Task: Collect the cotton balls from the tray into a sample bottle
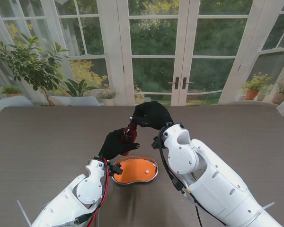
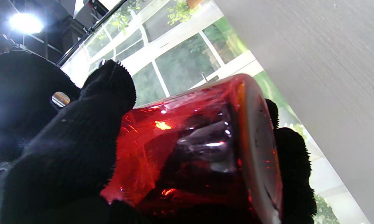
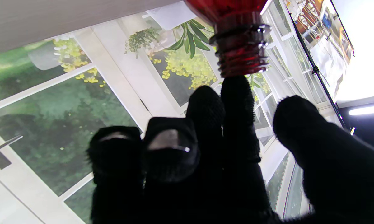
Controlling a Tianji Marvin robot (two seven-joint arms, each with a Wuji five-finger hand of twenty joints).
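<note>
2 robot hands meet over the tabletop (image 1: pixel 47 137) in front of you. Your left robot hand (image 1: pixel 114 144) is wrapped around the body of the red bottle (image 1: pixel 128 135), holding it lifted and tilted just beyond the tray's far rim. Your right robot hand (image 1: pixel 152 114) sits at the bottle's neck; its wrist view shows bare threads and no cap, with 1 fingertip touching the mouth and the thumb held apart. I cannot tell whether it holds a cotton ball.

The kidney-shaped metal tray (image 1: pixel 153 174), orange inside, lies nearest to me between the 2 arms, with 1 small white cotton ball (image 1: pixel 146 170) in it. So at least 1 ball is left to collect, I judge. How many are already in the bottle I cannot tell through the dark glass.

Nothing else lies near the tray. Only your own forearms crowd it.
</note>
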